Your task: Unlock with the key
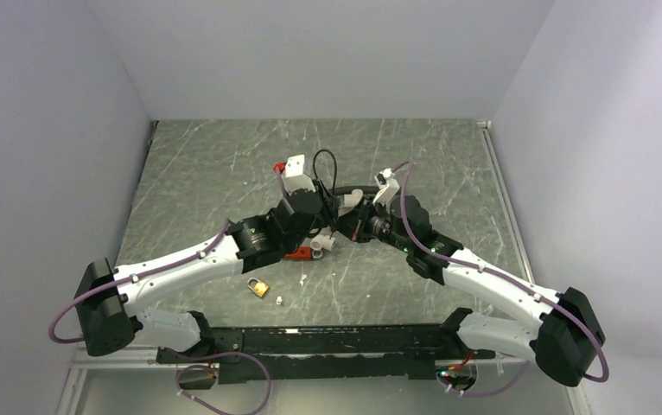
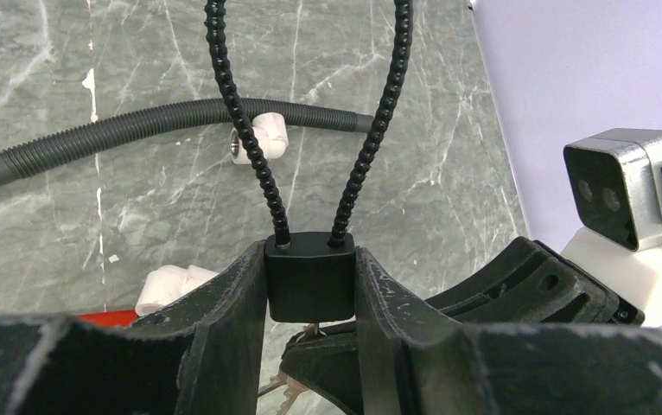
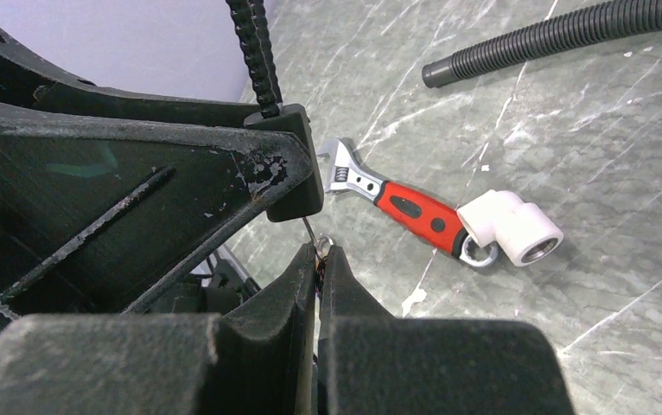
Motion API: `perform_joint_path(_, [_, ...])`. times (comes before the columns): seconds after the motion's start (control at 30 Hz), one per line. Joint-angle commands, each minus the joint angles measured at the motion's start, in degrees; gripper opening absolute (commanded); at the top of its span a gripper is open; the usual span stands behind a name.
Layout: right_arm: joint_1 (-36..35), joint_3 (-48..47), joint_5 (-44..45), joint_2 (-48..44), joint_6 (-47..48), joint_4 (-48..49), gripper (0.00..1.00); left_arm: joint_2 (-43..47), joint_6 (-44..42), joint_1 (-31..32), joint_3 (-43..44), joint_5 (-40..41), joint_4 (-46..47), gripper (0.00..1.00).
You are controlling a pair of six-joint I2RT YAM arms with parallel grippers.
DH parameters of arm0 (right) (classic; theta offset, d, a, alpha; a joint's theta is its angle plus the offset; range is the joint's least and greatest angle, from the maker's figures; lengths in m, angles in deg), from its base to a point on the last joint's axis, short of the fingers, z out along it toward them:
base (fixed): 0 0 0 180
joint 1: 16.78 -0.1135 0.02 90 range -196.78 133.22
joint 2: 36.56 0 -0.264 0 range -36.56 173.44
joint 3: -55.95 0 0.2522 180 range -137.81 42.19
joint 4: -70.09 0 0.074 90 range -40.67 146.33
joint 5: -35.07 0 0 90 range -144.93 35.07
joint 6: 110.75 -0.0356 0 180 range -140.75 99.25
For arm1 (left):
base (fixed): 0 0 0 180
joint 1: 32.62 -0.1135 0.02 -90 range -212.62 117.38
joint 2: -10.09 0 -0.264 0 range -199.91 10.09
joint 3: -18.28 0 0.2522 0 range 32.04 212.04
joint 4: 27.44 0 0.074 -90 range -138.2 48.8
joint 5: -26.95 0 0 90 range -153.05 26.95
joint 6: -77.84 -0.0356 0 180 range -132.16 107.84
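key (image 3: 310,230): thin silvery shank, upright between the right gripper's tips and the lock's underside; cannot tell if it sits in a keyhole
right gripper (image 3: 319,258): jaws narrow, pinched on the key's lower part
lock (image 2: 310,287): black block held above the table (image 3: 621,173), beaded cable (image 2: 224,86) rising from its top
left gripper (image 2: 310,264): jaws clamped on the lock's two sides
wrench (image 3: 401,206): red-handled, flat on the table, handle end touching a white elbow (image 3: 518,229)
hose (image 3: 561,36): grey, ribbed, beyond the wrench
padlock (image 1: 259,287): brass, on the table beside the left arm, well apart from both grippers
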Motion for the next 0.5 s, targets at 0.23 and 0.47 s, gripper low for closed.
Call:
perform_joint_path(0.23, [1.0, -6.4, 3.8, -1.1, 2.2, -0.2, 0.00, -0.4, 0.8, 2.8, 0.3, -3.0, 3.6, 0.00])
perform_joint_path(0.47, [1.1, -8.8, 5.4, -4.4, 5.2, -0.8, 0.00, -0.4, 1.9, 2.9, -0.4, -3.6, 4.1, 0.00])
